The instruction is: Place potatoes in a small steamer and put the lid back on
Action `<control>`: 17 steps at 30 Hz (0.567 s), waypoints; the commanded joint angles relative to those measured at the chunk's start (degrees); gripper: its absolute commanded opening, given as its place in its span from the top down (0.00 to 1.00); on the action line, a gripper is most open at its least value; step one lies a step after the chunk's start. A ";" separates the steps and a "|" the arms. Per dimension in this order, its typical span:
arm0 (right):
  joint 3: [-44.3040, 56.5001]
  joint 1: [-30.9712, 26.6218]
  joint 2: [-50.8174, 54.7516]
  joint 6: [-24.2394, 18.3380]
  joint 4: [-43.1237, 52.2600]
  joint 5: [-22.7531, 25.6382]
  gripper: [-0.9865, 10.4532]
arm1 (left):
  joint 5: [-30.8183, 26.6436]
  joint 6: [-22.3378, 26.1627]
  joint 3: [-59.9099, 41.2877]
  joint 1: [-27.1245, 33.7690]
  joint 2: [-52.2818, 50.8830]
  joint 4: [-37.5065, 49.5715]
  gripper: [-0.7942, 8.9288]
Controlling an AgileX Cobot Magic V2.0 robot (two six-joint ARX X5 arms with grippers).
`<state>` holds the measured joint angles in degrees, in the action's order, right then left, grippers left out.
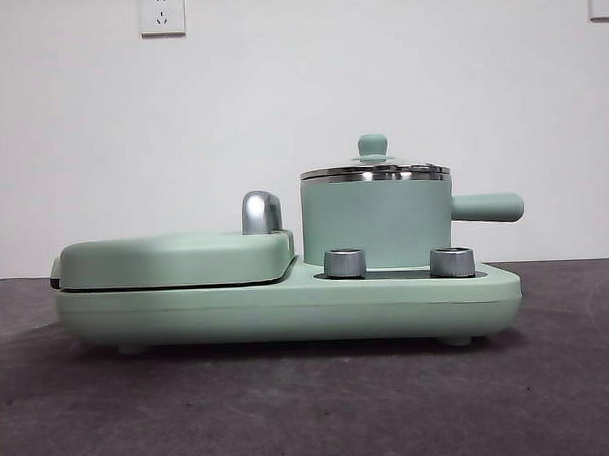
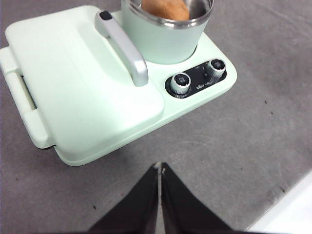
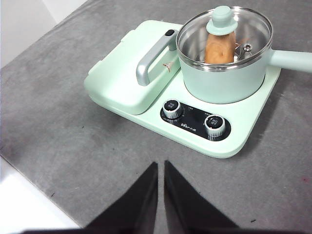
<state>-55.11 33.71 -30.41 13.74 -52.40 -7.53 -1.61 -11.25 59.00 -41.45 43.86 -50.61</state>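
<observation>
Right wrist view: lid (image 3: 223,30) seated on small steamer (image 3: 225,78), potato (image 3: 218,48) inside. Left gripper (image 2: 160,168) and right gripper (image 3: 161,165) both clenched, empty.

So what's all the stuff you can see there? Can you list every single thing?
small steamer: one, mint green with a shiny steel rim and a side handle, standing on the cooker base behind the two dials.
lid: one, clear glass with a steel rim and mint-green knob, sitting on the steamer.
potato: one, orange-brown, inside the steamer under the lid.
cooker base: one, mint green, on the table.
griddle cover: one, flat, mint green, with a chrome handle, beside the steamer.
dials: two, silver, at the base's front.
table: one, dark grey.
wall sockets: two, white, on the wall behind.
left gripper: one, black, shut, above the bare table.
right gripper: one, black, shut, above the bare table.
</observation>
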 commanded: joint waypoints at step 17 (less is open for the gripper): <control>-0.46 0.39 -0.04 -0.33 0.57 0.04 0.90 | 0.28 8.96 -44.44 29.64 -31.91 33.20 0.91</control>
<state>-55.11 33.71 -30.39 13.74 -52.40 -7.53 -1.34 -3.31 15.77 -12.43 12.80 -18.17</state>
